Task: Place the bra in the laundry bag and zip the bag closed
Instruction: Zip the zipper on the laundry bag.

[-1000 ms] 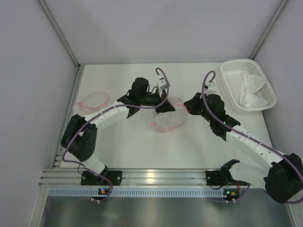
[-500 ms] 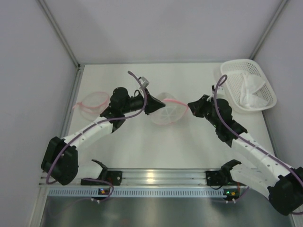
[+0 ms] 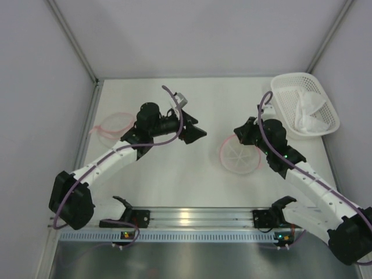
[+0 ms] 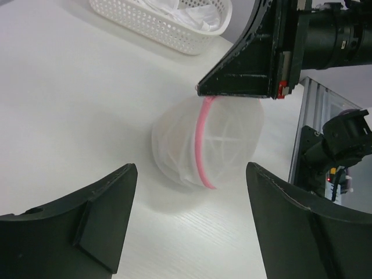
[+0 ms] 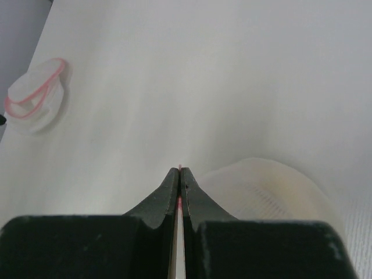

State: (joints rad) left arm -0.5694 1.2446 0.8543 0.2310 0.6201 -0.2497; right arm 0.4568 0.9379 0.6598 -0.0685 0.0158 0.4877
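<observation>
I see the left arm extended toward centre, left claw (image 3: pixel 197 133) spread wide. The right arm angles inward, right claw (image 5: pixel 179 173) pinched tight on the laundry bag (image 3: pixel 238 158) rim.

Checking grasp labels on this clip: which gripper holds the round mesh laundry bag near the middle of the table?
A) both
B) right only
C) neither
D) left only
B: the right gripper is pinched shut on the pink rim of the laundry bag, while the left gripper stands open and clear of it.

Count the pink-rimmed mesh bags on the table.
2. The left bag lies far left; the right bag sits centre-right, rim pinched by the right fingers.
</observation>
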